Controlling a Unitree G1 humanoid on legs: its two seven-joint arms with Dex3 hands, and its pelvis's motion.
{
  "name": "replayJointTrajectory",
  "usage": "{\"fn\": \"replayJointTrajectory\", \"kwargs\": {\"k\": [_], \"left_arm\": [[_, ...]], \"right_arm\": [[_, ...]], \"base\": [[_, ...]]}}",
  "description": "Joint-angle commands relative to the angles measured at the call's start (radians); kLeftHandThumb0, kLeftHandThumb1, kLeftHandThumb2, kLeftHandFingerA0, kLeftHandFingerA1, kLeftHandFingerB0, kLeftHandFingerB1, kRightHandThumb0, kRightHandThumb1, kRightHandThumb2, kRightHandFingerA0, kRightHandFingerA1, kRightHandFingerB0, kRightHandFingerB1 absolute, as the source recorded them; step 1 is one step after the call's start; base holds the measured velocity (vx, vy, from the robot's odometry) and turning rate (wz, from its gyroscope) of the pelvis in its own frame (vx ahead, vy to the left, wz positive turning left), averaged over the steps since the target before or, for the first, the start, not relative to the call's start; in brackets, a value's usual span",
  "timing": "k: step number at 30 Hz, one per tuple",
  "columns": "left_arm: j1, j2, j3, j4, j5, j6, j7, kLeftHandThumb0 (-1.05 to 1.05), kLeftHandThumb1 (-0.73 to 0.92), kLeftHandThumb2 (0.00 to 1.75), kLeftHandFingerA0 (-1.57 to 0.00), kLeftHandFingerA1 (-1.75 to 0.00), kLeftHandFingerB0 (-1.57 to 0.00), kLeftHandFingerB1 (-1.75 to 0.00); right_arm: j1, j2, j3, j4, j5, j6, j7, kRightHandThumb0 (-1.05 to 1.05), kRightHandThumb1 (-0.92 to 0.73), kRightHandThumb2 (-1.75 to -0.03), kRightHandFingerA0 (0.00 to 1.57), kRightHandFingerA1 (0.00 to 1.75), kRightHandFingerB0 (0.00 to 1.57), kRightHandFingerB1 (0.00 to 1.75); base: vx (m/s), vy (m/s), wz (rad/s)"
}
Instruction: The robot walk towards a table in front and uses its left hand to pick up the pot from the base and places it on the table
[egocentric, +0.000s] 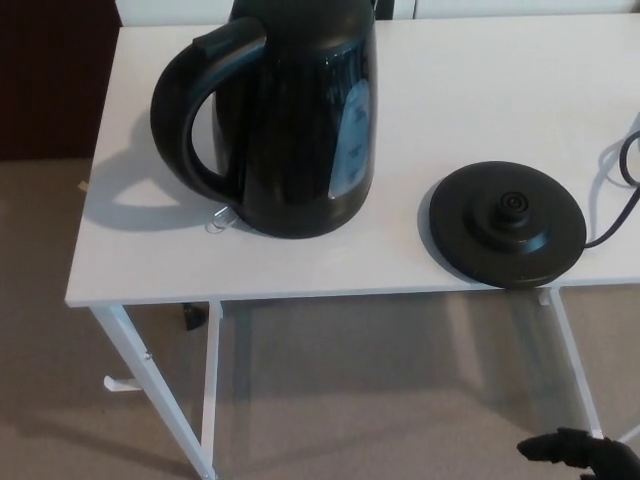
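A black electric kettle, the pot, stands upright on the white table, its looped handle turned to the left. Its round black base lies apart from it, to the right near the table's front edge, with nothing on it. Part of my right hand shows low in the bottom right corner, below the table's height; whether it is open or shut is unclear. My left hand does not show.
A black power cord runs from the base off the right edge. White table legs stand on beige carpet below. A dark wall lies at upper left. A small metal ring lies by the kettle.
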Motion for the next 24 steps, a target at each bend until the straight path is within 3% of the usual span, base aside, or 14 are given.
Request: {"fn": "replayJointTrajectory", "kwargs": {"k": [1,2,3,5,9,11,13,20,21,22,24], "left_arm": [[0.595,-0.155,0.255,0.207,-0.119,-0.133,-0.036,-0.93,0.77,1.02,0.00,-0.06,0.00,0.00],[0.676,-0.191,0.227,0.321,-0.090,-0.180,-0.032,-0.92,0.72,0.99,0.00,-0.05,0.00,0.00],[0.713,-0.207,0.203,0.356,-0.063,-0.200,-0.012,-0.92,0.74,1.00,0.00,-0.04,0.00,0.00],[0.766,-0.234,0.163,0.440,-0.029,-0.228,0.010,-0.88,0.77,1.00,0.00,-0.03,0.00,0.00],[0.784,-0.239,0.136,0.499,-0.019,-0.258,0.022,-0.88,0.77,1.00,0.00,-0.03,0.00,0.00],[0.824,-0.223,0.068,0.739,0.051,-0.347,0.053,-0.92,0.77,1.02,0.00,-0.02,0.00,0.00],[0.804,-0.207,0.012,0.804,0.097,-0.376,0.081,-0.96,0.73,1.03,0.00,-0.01,0.00,0.00],[0.777,-0.176,-0.154,0.830,0.185,-0.448,0.074,-0.85,0.67,0.98,0.00,-0.08,0.00,-0.06],[0.788,-0.175,-0.192,0.829,0.208,-0.471,0.077,-0.74,0.78,0.63,0.00,-0.07,0.00,-0.07],[0.788,-0.175,-0.221,0.834,0.222,-0.486,0.081,-0.81,0.65,0.98,0.00,-0.12,0.00,-0.10],[0.792,-0.174,-0.257,0.840,0.242,-0.528,0.106,-0.82,0.67,0.98,0.00,-0.13,0.00,-0.10]], "right_arm": [[0.070,0.002,-0.035,0.012,0.019,-0.016,-0.070,-0.41,-0.70,-0.59,0.60,0.56,0.43,0.44],[0.079,0.004,-0.047,0.010,0.030,-0.026,-0.080,-0.48,-0.56,-0.88,0.51,0.64,0.34,0.54],[0.090,0.004,-0.053,0.008,0.036,-0.031,-0.084,-0.48,-0.70,-0.60,0.51,0.55,0.36,0.42],[0.113,-0.001,-0.064,0.005,0.046,-0.046,-0.086,-0.50,-0.73,-0.61,0.41,0.50,0.32,0.40],[0.118,-0.003,-0.071,0.003,0.051,-0.048,-0.079,-0.50,-0.73,-0.61,0.41,0.50,0.32,0.40],[0.148,-0.007,-0.078,0.019,0.057,-0.078,-0.070,-0.51,-0.73,-0.60,0.43,0.48,0.34,0.40],[0.139,-0.016,-0.085,0.020,0.055,-0.078,-0.070,-0.53,-0.73,-0.60,0.43,0.47,0.34,0.39],[0.113,-0.007,-0.107,0.009,0.057,-0.065,-0.076,-0.55,-0.73,-0.61,0.40,0.47,0.31,0.39],[0.122,-0.010,-0.113,0.005,0.060,-0.068,-0.074,-0.54,-0.73,-0.61,0.40,0.46,0.30,0.38],[0.119,-0.014,-0.118,0.007,0.060,-0.071,-0.072,-0.53,-0.73,-0.61,0.39,0.46,0.30,0.38],[0.116,-0.016,-0.121,0.004,0.057,-0.076,-0.071,-0.53,-0.73,-0.61,0.40,0.46,0.30,0.38]], "base": [[0.00,0.000,0.00],[0.00,0.000,0.00],[0.00,0.000,0.00],[0.00,0.000,0.00],[0.00,0.000,0.00],[0.00,0.000,0.00],[0.00,0.000,0.00],[0.00,0.000,0.00],[0.00,0.000,0.00],[0.00,0.000,0.00],[0.00,0.000,0.00]]}}
